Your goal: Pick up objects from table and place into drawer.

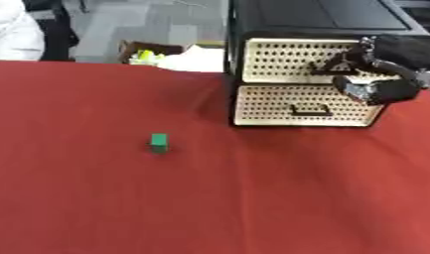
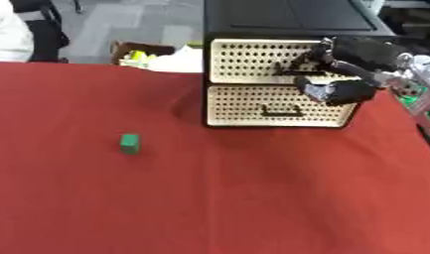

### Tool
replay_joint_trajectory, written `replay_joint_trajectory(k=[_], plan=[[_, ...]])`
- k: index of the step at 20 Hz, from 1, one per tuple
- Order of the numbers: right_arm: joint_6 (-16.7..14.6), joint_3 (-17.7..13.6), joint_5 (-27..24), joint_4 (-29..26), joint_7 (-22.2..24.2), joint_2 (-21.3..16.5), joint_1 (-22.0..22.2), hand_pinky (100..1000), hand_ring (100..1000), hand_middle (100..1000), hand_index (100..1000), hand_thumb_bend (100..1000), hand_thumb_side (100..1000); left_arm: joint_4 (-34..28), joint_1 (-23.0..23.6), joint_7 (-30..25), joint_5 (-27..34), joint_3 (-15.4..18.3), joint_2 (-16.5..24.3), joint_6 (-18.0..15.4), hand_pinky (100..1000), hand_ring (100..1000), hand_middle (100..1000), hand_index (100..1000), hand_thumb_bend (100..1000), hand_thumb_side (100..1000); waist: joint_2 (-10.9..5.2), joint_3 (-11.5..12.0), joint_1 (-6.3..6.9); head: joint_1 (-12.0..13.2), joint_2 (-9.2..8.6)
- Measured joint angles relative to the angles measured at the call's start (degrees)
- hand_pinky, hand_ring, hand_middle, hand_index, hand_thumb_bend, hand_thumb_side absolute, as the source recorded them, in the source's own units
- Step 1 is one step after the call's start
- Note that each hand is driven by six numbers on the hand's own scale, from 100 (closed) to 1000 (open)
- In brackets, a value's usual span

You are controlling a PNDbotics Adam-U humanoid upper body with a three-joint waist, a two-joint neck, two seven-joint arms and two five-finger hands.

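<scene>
A small green block [image 1: 158, 142] stands alone on the red tablecloth, left of centre. At the back right sits a black cabinet [image 1: 314, 20] with two cream perforated drawers, both closed. My right hand [image 2: 344, 67] is at the front of the upper drawer [image 1: 287, 59], its fingers open at the dark handle [image 2: 296, 69]. The lower drawer [image 1: 279, 106] has its own dark handle [image 1: 311, 111], untouched. My left hand is out of sight.
The red cloth [image 1: 209, 198] covers the whole table. Beyond the far edge stand a brown box with yellow-green items [image 1: 147, 53] and white material [image 1: 196, 59]. A person in white [image 1: 14, 34] is at the top left.
</scene>
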Motion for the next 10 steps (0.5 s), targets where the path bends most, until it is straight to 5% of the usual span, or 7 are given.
replay_joint_trajectory(k=[10], plan=[[1.06,0.01,0.19,-2.41,0.01,-0.10,1.96,100,100,100,439,100,1000,0.00,0.03,0.18,0.18,0.01,0.00,0.21,572,616,708,763,100,928,-0.55,-0.73,0.04,0.00,0.14]])
